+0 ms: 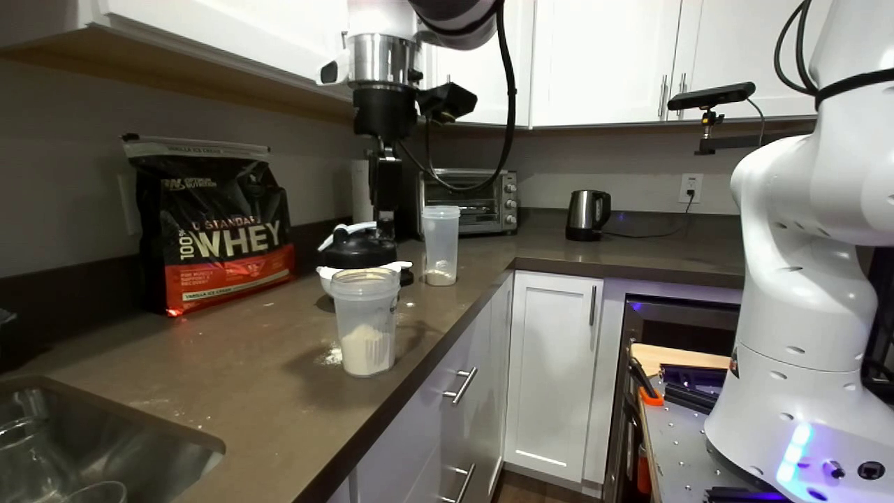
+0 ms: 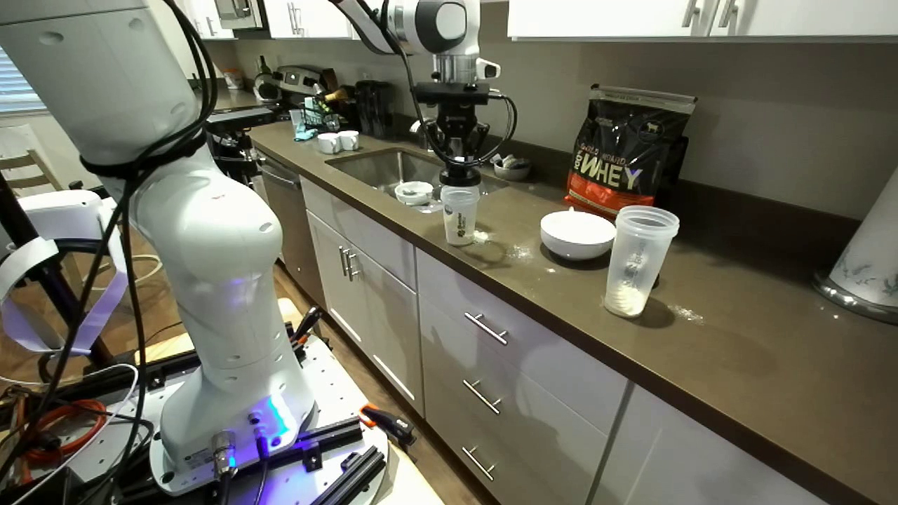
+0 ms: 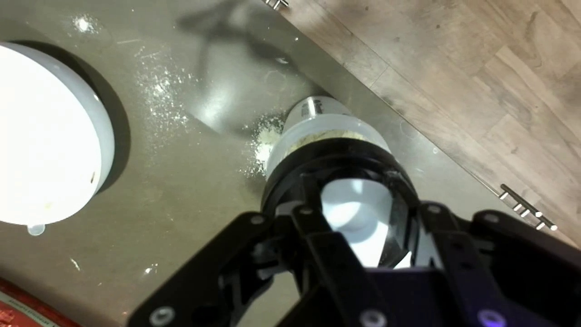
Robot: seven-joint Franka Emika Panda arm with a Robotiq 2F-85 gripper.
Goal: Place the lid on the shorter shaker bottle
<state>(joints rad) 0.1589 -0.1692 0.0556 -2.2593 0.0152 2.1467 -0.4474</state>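
Note:
The shorter shaker bottle [image 1: 366,328] stands upright near the counter's front edge, with white powder at its bottom. It also shows in the other views [image 2: 459,219] [image 3: 317,108]. The black lid [image 1: 357,254] is at the height of its mouth; it covers most of the mouth in the wrist view [image 3: 338,147] and sits over it in an exterior view [image 2: 460,177]. I cannot tell whether lid and rim touch. My gripper [image 1: 386,227] is shut on the lid's raised top, pointing down. In the wrist view, the pale patch shows between the fingers [image 3: 356,200].
The taller clear shaker bottle [image 1: 441,246] stands farther along the counter; it also shows here [image 2: 637,263]. A white bowl [image 2: 577,237] stands between the bottles. A whey bag [image 1: 216,223] leans near the wall. A sink [image 1: 126,412] and spilled powder [image 3: 265,145] are nearby.

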